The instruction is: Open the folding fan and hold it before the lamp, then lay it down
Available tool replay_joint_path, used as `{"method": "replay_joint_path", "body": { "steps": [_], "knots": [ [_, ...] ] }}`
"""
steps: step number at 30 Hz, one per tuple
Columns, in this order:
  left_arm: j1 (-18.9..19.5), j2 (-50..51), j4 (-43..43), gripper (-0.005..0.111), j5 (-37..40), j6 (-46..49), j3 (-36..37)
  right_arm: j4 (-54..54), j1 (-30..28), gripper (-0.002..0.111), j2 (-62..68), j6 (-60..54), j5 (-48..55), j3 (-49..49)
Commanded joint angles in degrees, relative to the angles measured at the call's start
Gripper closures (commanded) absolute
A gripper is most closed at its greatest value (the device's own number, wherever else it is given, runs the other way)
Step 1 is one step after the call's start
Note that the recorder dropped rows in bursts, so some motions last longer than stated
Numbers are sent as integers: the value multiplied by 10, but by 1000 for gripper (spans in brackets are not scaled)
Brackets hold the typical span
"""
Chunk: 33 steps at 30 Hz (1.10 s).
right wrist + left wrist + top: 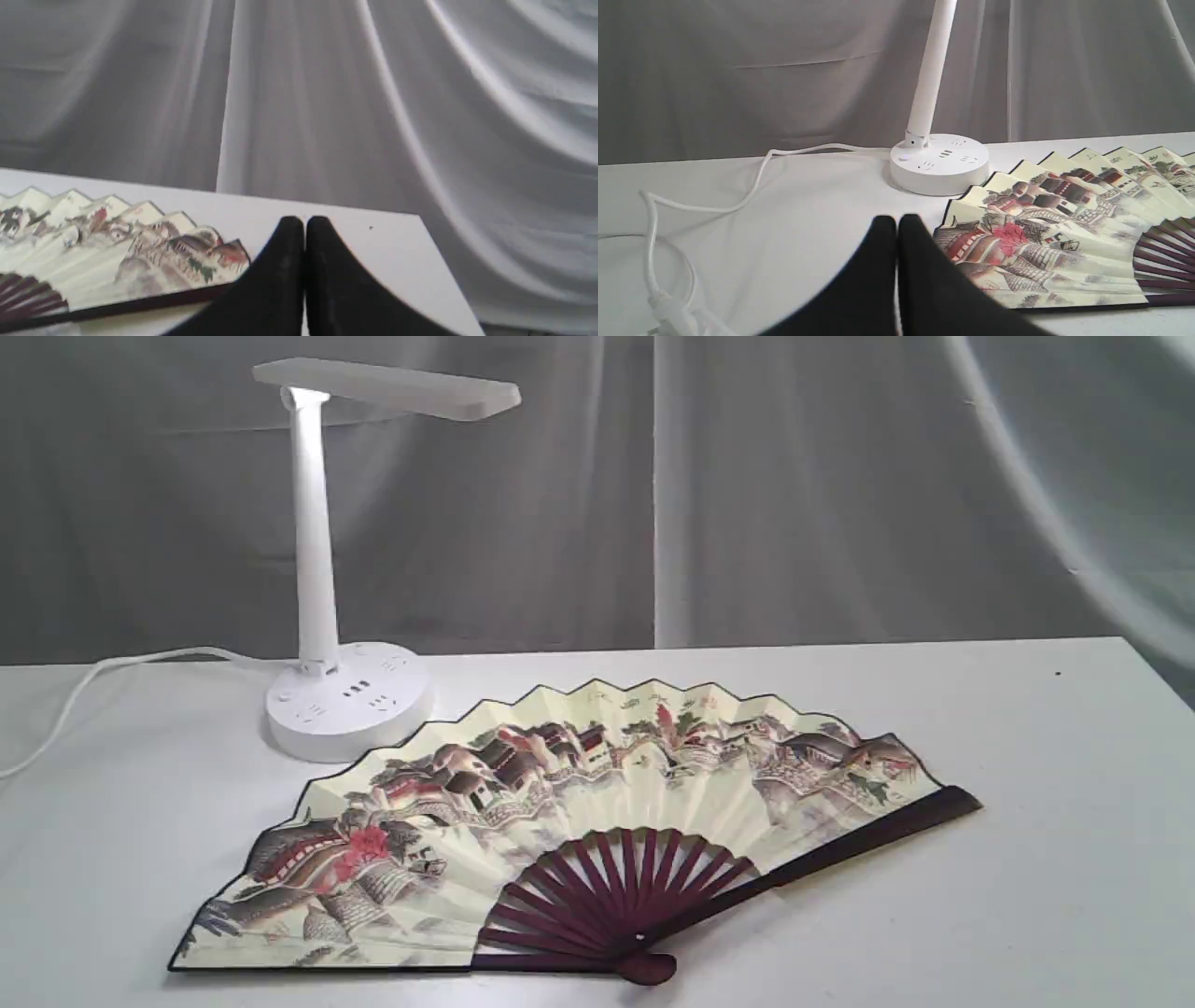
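Observation:
The folding fan (579,821) lies fully spread and flat on the white table (1027,756), painted side up, maroon ribs meeting at a pivot near the front edge. Behind its left half stands the white lamp (317,569), its flat head over the table. No gripper shows in the exterior view. In the left wrist view my left gripper (896,224) is shut and empty, raised well back from the fan (1055,233) and apart from the lamp's base (941,163). My right gripper (304,224) is shut on nothing, raised well back from the fan (117,242).
The lamp's white cord (738,186) trails and loops across the table's left side, ending in a plug (672,312). A grey curtain (747,485) hangs behind the table. The table's right edge (444,270) drops off to the right of my right gripper.

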Motion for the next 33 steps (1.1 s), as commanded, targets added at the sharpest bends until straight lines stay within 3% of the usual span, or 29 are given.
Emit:
{"method": "replay_joint_path", "body": {
  "steps": [1, 11, 18, 29, 33],
  "knots": [
    [1, -2, 2, 107, -2, -6, 4, -8, 1, 108, -3, -6, -28, 2],
    [1, -2, 2, 107, -3, -6, 4, 2, 1, 108, -3, -47, -49, 2],
    [1, -2, 2, 107, -3, -6, 4, -173, 1, 108, -3, -40, -6, 2],
    [1, -2, 2, 107, -3, -6, 4, -128, 1, 108, -3, 47, 177, 2],
    [1, -2, 2, 107, -3, -6, 4, -42, 1, 108, -3, 47, 167, 2]
  ]
}}
